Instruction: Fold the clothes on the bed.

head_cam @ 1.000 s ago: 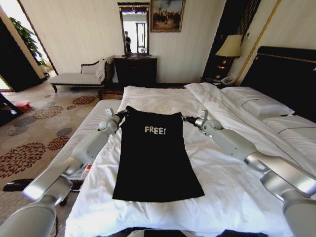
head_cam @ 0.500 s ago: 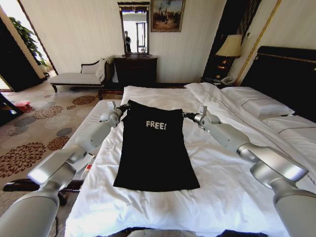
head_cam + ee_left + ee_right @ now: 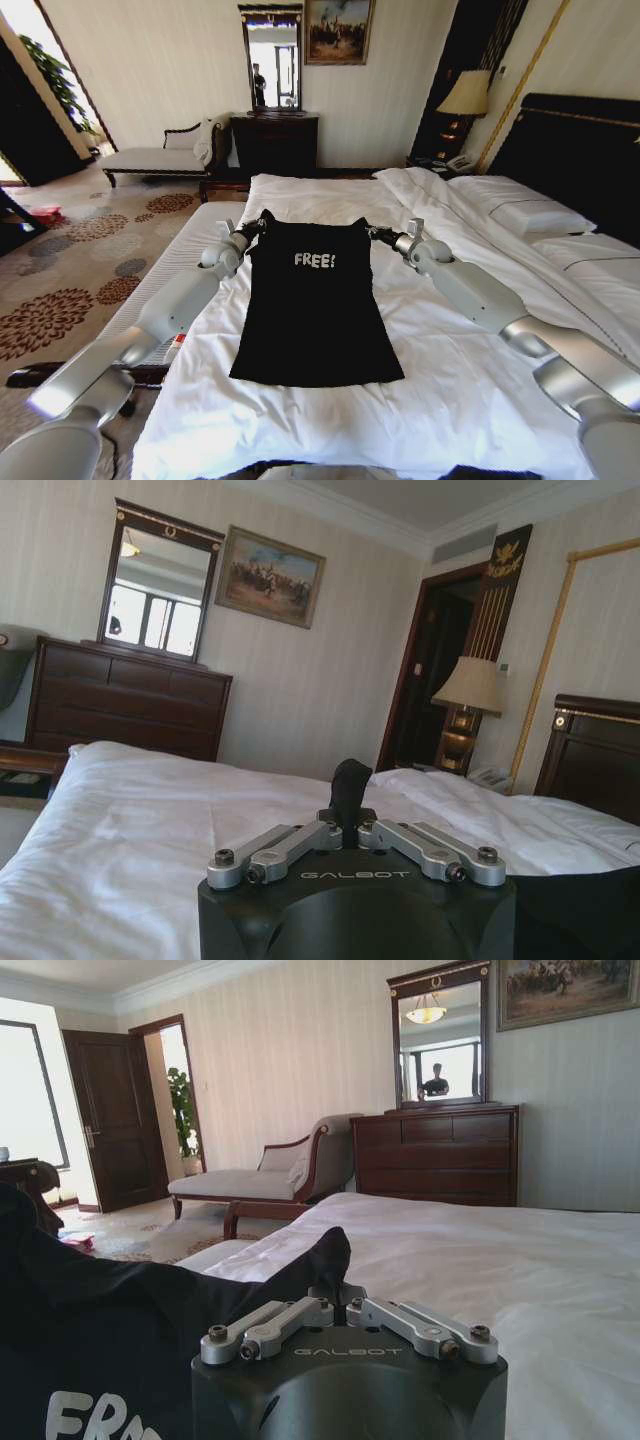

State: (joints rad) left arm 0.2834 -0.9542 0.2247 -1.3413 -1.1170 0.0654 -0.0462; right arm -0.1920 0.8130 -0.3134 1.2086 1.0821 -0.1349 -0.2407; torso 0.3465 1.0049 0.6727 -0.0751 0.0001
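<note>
Black fabric of the T-shirt (image 3: 313,310) is stretched between the two hands at its far corners, white "FREE!" lettering facing up on the chest, while its near hem lies flat on the white duvet of the bed (image 3: 470,400), left of the pillows. On the left, the left hand (image 3: 262,219) is pinched on one shoulder corner; on the right, the right hand (image 3: 372,233) is pinched on the other. Both wrist views show fingers pressed together on a peak of dark cloth, and each hand's body reads "GALBOT".
</note>
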